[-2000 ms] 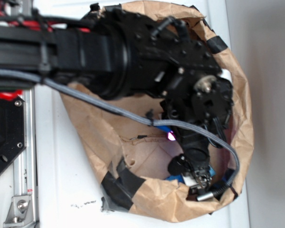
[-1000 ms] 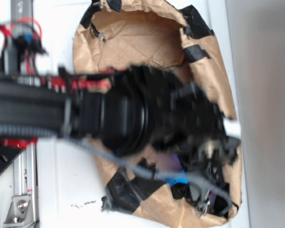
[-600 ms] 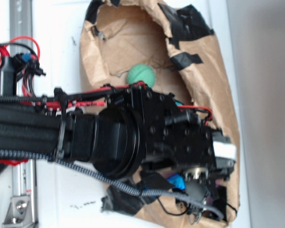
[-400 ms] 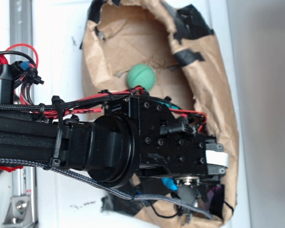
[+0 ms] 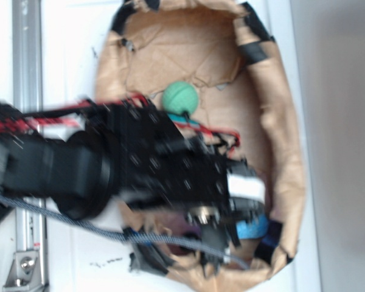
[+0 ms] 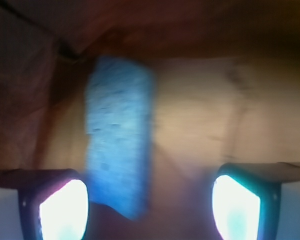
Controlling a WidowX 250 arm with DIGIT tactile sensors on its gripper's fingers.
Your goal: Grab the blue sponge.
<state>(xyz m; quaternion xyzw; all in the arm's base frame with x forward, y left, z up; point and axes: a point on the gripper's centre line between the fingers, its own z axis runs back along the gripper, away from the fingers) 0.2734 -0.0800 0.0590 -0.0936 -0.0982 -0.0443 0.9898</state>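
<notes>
Arm has swung away from the bag's far wall vs 0.4 s ago, exposing the blue sponge by that wall. Gripper wide, empty; sponge lies near one finger, off-centre, so needs re-centring before closing.

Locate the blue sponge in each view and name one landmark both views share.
Exterior: the blue sponge shows partly at lower right, inside the brown paper bag, under the arm.
Wrist: the sponge stands left of centre, lengthwise, beside the left fingertip.
Shared landmark: the bag's brown paper floor.
</notes>
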